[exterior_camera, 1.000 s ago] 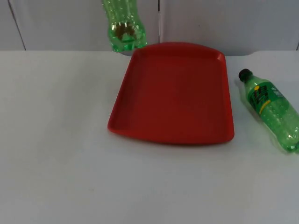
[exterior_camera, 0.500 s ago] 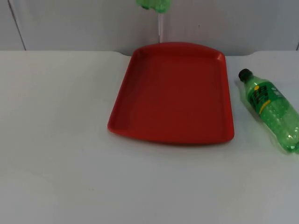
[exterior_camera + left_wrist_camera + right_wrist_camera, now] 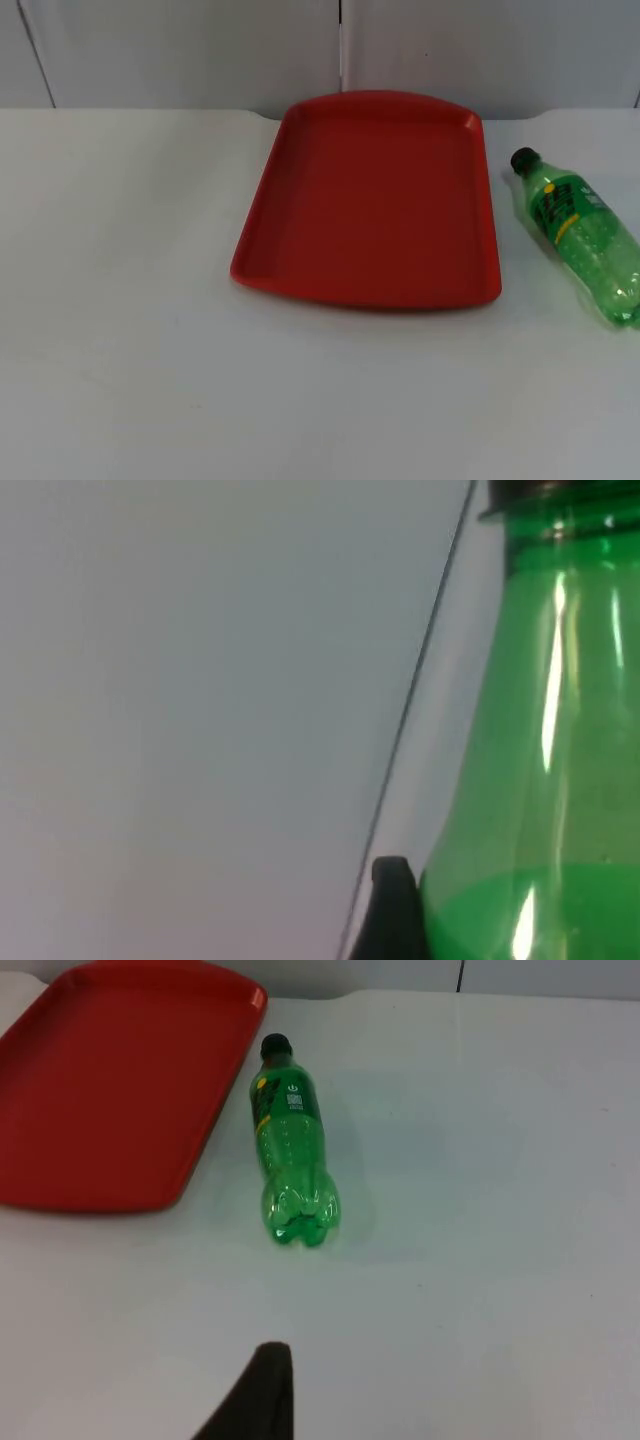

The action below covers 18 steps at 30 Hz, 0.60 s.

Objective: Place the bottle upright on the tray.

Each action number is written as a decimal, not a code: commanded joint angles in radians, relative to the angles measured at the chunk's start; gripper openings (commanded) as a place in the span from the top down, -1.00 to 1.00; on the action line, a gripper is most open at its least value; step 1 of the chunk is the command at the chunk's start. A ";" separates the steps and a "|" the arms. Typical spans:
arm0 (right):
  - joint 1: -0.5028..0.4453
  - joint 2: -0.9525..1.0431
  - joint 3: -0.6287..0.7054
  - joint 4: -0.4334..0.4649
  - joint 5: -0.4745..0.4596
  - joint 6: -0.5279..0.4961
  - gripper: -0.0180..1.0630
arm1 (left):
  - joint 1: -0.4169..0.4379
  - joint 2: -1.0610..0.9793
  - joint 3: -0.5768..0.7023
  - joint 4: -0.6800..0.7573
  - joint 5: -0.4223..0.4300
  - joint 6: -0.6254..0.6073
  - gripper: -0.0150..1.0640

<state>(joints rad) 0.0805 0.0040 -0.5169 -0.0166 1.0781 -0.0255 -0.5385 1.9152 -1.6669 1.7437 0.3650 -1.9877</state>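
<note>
Where the white table (image 3: 130, 330) ended, a grey partition wall (image 3: 180, 50) closed the scene at 12 o'clock, with a thin vertical seam in it. The table surface was plain and matt.

In the top view a red tray (image 3: 375, 200) lay flat near the middle of the table, its far rounded edge close to the wall. Nothing stood on it. At 3 o'clock from the tray, just beside its edge but apart from it, a green bottle on the table (image 3: 580, 232) lay on its side, black cap toward 11 o'clock and base toward 5 o'clock. It had a green label with yellow marks, and the body was ribbed and clear green.

In the left wrist view a second green bottle (image 3: 545, 770), clear and shiny with a black cap, stood against the black fingertip (image 3: 395, 910) of the left gripper, which held it in front of the grey wall.

In the right wrist view the right gripper hung above the table, looking at the lying bottle and the tray; whether its fingers were wide or narrow I cannot tell.
</note>
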 commanded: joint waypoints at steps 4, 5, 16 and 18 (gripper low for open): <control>-0.004 -0.004 0.001 0.000 -0.001 -0.009 -0.98 | -0.006 0.021 -0.013 0.001 -0.053 0.082 0.97; -0.004 -0.004 0.001 0.000 -0.001 -0.009 -0.98 | -0.006 0.030 -0.013 0.001 -0.074 0.116 0.97; -0.004 -0.004 0.001 0.000 -0.001 -0.009 -0.98 | 0.012 0.042 -0.061 0.001 -0.823 0.803 0.97; -0.004 -0.004 0.001 0.000 -0.001 -0.009 -0.98 | 0.038 0.042 -0.074 0.001 -1.088 0.878 0.97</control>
<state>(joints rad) 0.0805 0.0040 -0.5169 -0.0166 1.0781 -0.0255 -0.5143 1.9663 -1.7237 1.7418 -0.4947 -1.2106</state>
